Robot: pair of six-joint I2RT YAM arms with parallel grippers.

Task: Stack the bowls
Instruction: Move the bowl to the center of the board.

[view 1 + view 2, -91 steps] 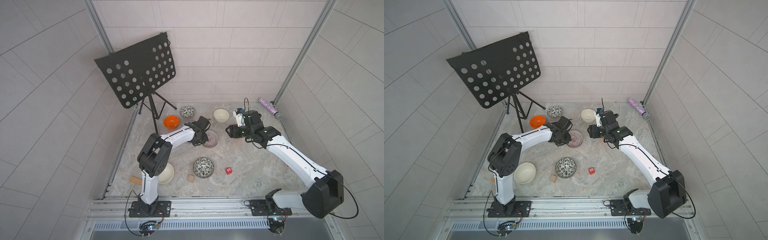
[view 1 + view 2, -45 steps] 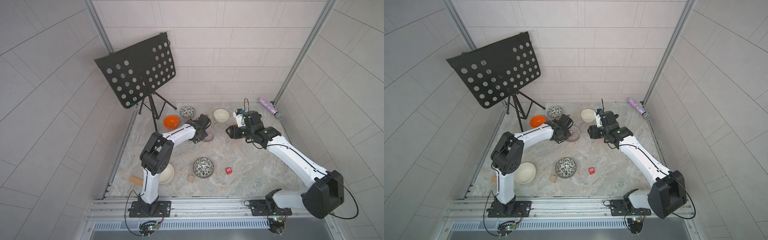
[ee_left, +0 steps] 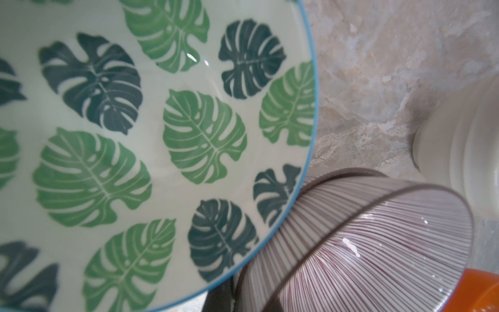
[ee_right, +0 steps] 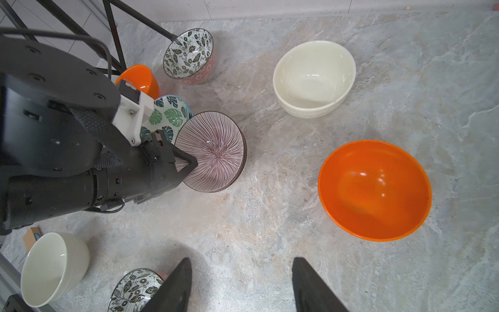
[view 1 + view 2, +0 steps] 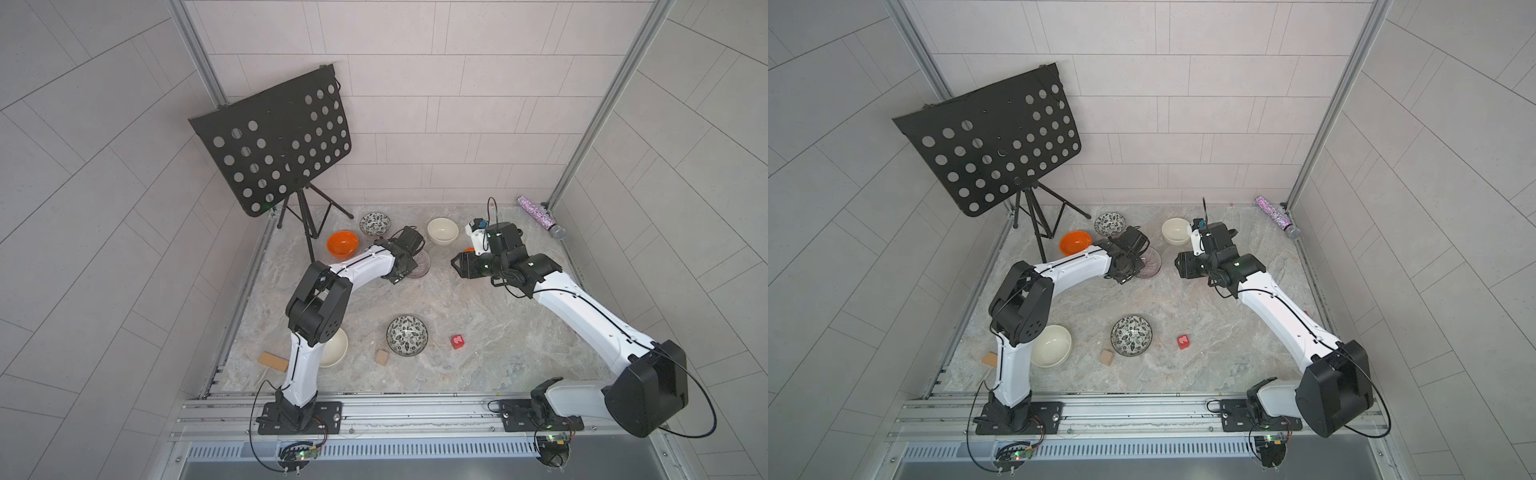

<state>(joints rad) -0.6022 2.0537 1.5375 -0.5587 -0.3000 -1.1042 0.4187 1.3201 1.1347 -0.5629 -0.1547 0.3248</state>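
My left gripper (image 4: 192, 162) pinches the purple striped bowl (image 4: 216, 151), tilted beside the green-leaf bowl (image 4: 170, 113); right gripper (image 4: 240, 286) hangs spread above the marbled tabletop (image 5: 478, 324). Pale tiled walls (image 5: 415, 124) enclose it, music stand (image 5: 282, 145) at the back corner.

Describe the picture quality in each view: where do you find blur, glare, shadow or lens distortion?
Left wrist view: the green-leaf bowl fills most of the frame, its leaves blurring toward the edge; white glints on the purple striped bowl. Right wrist view: sharp, with glints inside an orange bowl. Both top views: even light, faint shadows, wall tile lines straight, with no clear bowing.
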